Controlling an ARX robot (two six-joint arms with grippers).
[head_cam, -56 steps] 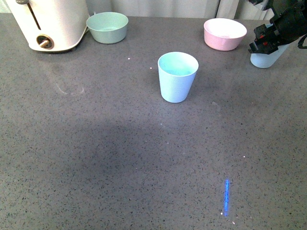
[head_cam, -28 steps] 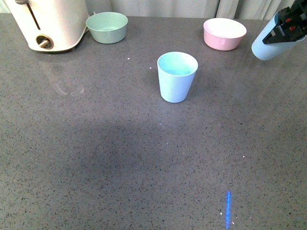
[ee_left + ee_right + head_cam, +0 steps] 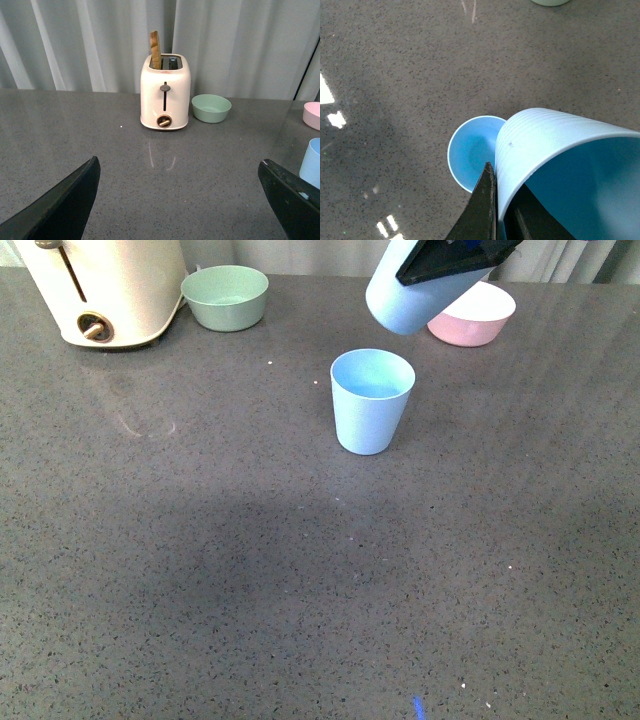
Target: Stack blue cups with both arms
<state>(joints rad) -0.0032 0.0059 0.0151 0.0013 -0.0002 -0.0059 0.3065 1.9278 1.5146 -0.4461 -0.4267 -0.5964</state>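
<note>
One blue cup [image 3: 372, 400] stands upright at the table's middle. The other blue cup [image 3: 415, 295] hangs tilted in the air just behind and above it, base toward the standing cup. My right gripper [image 3: 455, 258] is shut on its rim, one finger outside the wall and one inside. In the right wrist view the held cup [image 3: 545, 145] fills the lower right, the right gripper [image 3: 502, 215] pinches its wall, and the standing cup's mouth [image 3: 470, 152] shows below it. My left gripper [image 3: 177, 200] is open over bare table, and the standing cup [image 3: 311, 162] shows at the edge of its view.
A cream toaster [image 3: 105, 290] with a slice in it stands at the back left, a sage green bowl [image 3: 225, 295] beside it. A pink bowl [image 3: 475, 315] sits at the back right, behind the held cup. Curtains close off the back.
My right gripper has lifted its blue cup off the table at the far right and carried it left and up, to just above and behind the standing cup.
</note>
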